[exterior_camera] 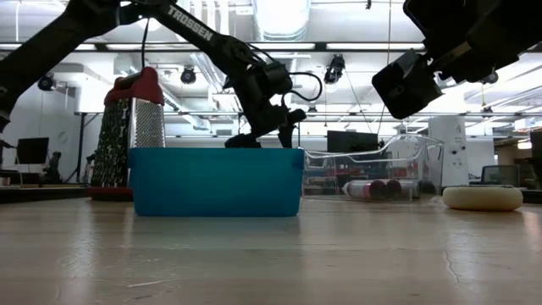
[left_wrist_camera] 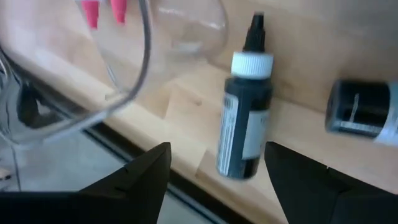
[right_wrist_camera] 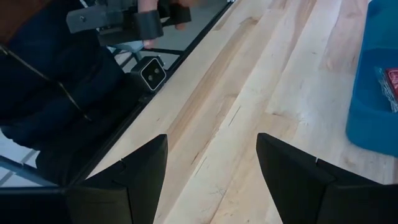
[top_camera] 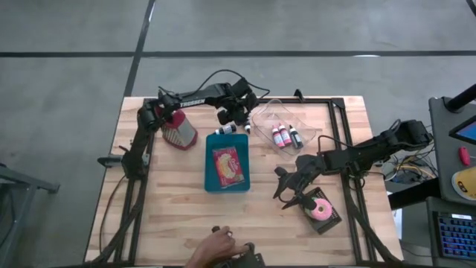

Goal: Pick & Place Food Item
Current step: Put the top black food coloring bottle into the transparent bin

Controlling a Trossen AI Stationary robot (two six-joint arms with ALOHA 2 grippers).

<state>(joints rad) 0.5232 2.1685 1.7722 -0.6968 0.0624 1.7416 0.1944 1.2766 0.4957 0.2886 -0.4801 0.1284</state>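
Far left of the high view, the grater (top_camera: 178,130) stands off the working line, simply parked. Moving right, the left gripper (top_camera: 232,117) hangs low over the dark bottle (top_camera: 225,129) standing just above the blue bin (top_camera: 227,168); its own camera shows the fingers (left_wrist_camera: 140,177) spread wide on either side of that bottle (left_wrist_camera: 244,127), nothing clamped, which reads as lining up for a grab. The bin sits dead centre, a packet (top_camera: 228,164) lying flat inside, and that looks like the drop spot.

Further right, the clear tray (top_camera: 285,126) holds pink-capped bottles (top_camera: 280,136). Then the right gripper (top_camera: 291,192), jaws apart and empty in its wrist view (right_wrist_camera: 211,168), raised off the table beside the pink-frosted donut (top_camera: 321,210), which rests on a dark plate (top_camera: 327,221) at lower right. That donut looks like the food item, not yet touched.

Hard to make out: the packet's label is unreadable, the bin wall hides its contents in the low view, and a second dark bottle (left_wrist_camera: 367,115) is cut off at the frame edge. A person's hand (top_camera: 212,247) pokes in at the bottom edge, the rest out of frame.
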